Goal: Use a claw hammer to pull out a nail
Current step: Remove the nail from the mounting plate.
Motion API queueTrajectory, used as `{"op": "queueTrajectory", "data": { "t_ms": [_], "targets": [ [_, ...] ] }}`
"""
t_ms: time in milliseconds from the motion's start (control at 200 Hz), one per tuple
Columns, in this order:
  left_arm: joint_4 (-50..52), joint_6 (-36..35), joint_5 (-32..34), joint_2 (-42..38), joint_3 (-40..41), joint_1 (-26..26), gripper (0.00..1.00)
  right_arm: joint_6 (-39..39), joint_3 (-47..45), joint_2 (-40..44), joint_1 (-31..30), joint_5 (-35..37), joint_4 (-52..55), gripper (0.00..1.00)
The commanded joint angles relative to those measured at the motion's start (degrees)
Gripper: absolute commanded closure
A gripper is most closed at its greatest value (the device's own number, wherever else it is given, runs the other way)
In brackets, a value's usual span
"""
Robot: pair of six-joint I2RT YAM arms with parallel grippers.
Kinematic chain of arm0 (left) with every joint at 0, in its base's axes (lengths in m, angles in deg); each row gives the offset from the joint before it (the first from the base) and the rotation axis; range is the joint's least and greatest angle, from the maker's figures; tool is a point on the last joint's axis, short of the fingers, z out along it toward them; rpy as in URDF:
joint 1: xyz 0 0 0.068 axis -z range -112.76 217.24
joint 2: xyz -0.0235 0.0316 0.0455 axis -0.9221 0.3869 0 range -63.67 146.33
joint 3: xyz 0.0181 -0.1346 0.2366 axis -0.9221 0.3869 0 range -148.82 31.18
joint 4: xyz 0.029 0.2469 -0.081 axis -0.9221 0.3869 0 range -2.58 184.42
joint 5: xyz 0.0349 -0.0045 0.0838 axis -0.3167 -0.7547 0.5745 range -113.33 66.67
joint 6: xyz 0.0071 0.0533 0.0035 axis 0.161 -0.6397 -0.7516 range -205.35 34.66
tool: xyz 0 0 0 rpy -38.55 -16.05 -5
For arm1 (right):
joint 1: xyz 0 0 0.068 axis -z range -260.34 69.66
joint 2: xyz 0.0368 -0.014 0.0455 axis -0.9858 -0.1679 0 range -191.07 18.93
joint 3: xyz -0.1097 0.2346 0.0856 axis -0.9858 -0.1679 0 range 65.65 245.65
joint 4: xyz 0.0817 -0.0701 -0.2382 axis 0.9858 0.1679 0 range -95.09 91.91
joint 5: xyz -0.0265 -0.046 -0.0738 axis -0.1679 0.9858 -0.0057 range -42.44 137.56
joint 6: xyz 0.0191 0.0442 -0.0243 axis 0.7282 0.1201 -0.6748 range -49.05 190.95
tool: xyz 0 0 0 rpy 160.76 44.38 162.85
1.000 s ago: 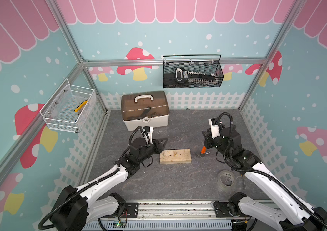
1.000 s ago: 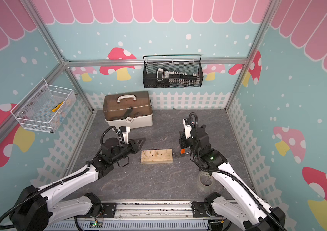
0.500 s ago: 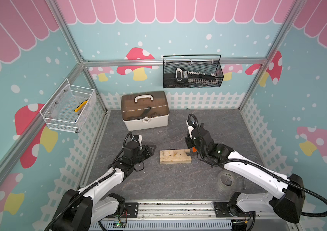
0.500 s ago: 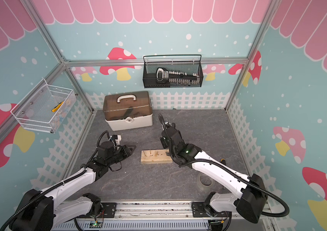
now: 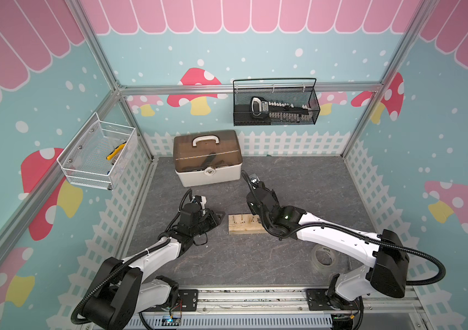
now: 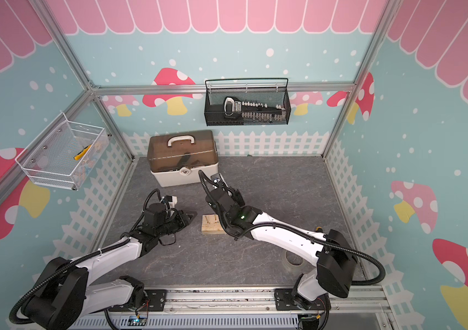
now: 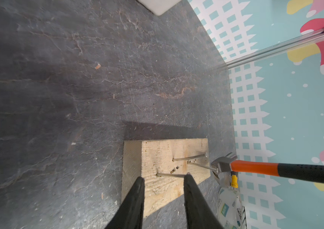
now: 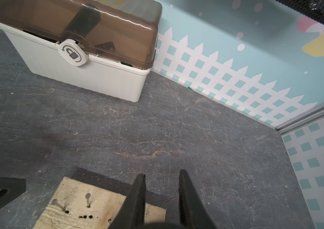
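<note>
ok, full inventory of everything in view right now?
wooden block: one, pale, centre of table
nails: three, silver, standing in the block
claw hammer: one, orange and black, head at a nail's top
toolbox: one, white with brown lid, back of table
tape roll: one, clear, front right of table
mesh basket: one, black, back wall, holds a tool set
wire basket: one, white, left wall, holds a yellow-handled tool
left fingers: two, black, apart and empty, by the block
right fingers: two, black, closed on the hammer shaft, above the block
</note>
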Motion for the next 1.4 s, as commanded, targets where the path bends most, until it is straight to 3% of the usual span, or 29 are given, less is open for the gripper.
{"op": "queueTrajectory", "data": {
  "t_ms": [0,185,505,1396],
  "targets": [
    [-3.86,0.88,-1.79,0.38,1.26,-0.26,0.67,0.12,2.96,-1.11,-1.09,5.12,-2.28,1.00],
    [-4.33,-1.04,-2.84,3.19,1.48,0.44,0.67,0.62,2.86,-3.29,-1.28,5.14,-4.25,1.00],
    [-13.03,2.29,-5.34,12.57,0.56,2.47,0.73,2.37,2.97,-4.11,-1.51,5.92,-6.49,1.00],
    [-8.73,-1.12,-3.55,13.23,-1.51,4.23,0.75,7.07,6.52,-8.21,-2.45,9.10,-7.01,1.00]
  ]
}}
